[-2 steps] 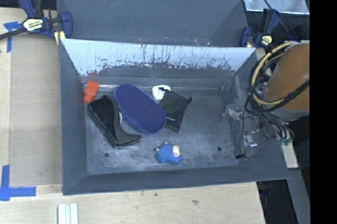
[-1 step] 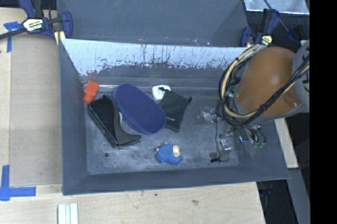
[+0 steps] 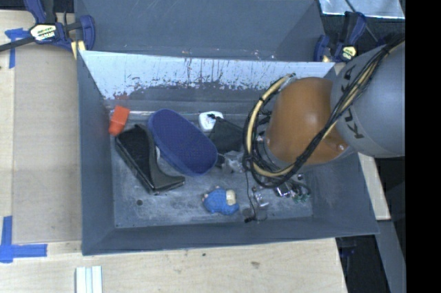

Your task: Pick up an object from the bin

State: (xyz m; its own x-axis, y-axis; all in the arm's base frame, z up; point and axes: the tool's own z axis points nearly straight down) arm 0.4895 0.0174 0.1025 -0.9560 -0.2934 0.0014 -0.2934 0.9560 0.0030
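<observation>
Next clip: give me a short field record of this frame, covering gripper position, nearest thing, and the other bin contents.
gripper: low in the front right of the bin
nearest thing: small blue lump, just beside it towards the view's left
held: cannot tell
other things: large blue oval pad; flat black case; orange block; white-and-black piece

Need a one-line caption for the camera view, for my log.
Gripper low in the grey bin, just right of a small blue lump.
</observation>
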